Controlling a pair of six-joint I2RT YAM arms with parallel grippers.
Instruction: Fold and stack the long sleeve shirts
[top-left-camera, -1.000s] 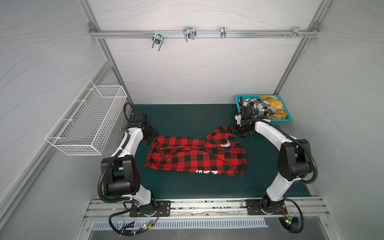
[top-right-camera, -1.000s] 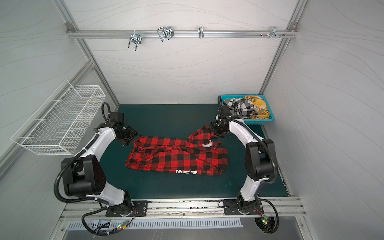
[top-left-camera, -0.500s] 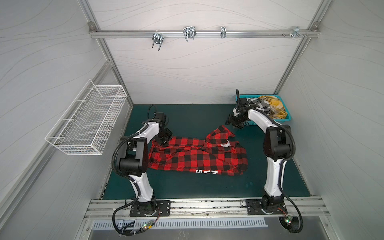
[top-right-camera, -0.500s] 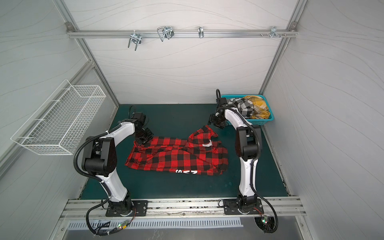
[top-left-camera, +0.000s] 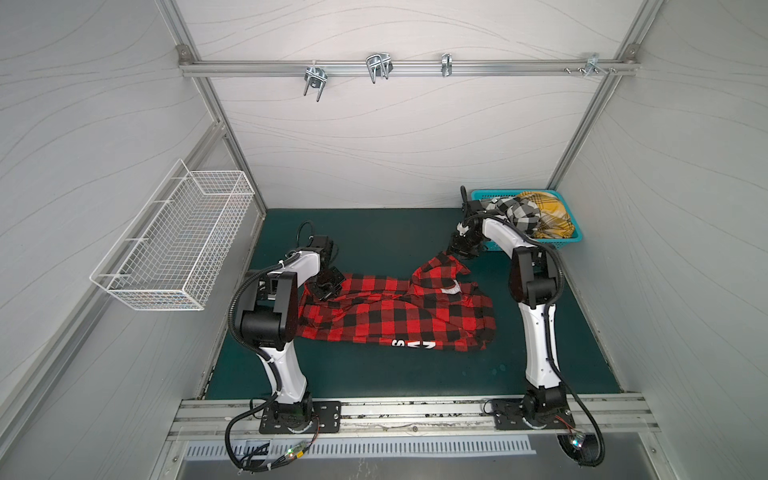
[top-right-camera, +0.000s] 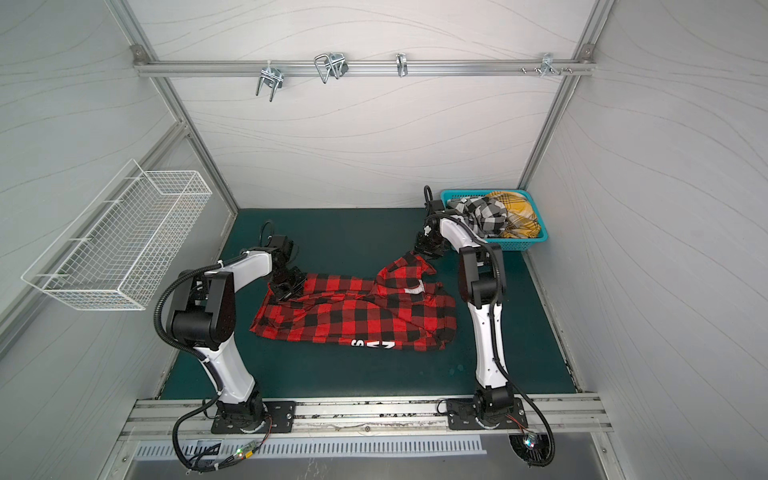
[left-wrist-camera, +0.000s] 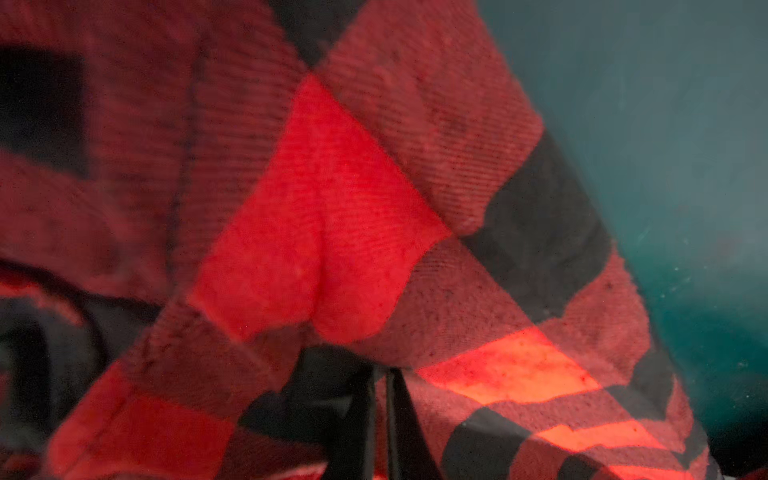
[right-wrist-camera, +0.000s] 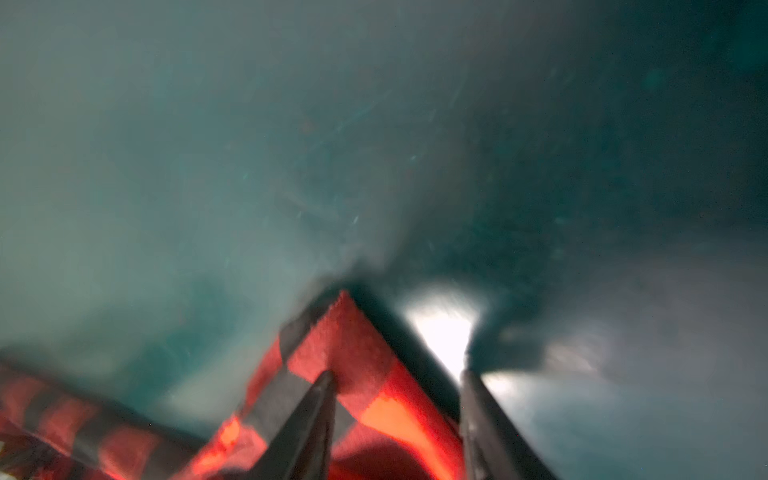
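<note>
1. The red-and-black shirt (top-left-camera: 395, 316) lies spread but rumpled in the middle of the green bench (top-left-camera: 374, 232). The black-and-white shirt (top-left-camera: 519, 212) and the yellow shirt (top-left-camera: 548, 212) sit bunched in the turquoise basket (top-left-camera: 569, 243) at the far right corner. I judge the red one is being folded first.
2. The left hand (top-left-camera: 326, 289) is down on the shirt's far left corner, closed tight. In the left wrist view its fingers (left-wrist-camera: 353, 419) meet with plaid gathered at their tips. It seems to have a pinch of cloth, though the blur leaves that short of certain.
3. The right hand (top-left-camera: 453, 251) sits at the pointed tip of cloth that reaches toward the basket. In the right wrist view its fingers (right-wrist-camera: 311, 415) stand partly apart with the corner lying between them, not clamped.
4. Holds at both ends of the far edge would suit drawing the shirt flat before a fold.
5. A second ago the left hand was over bare bench beside the shirt's left edge; it has since come onto the corner and closed. The right hand then hovered at the raised peak and has since drawn toward the basket side of the tip, its jaws narrowing. The shirt's outline has barely changed.
</note>
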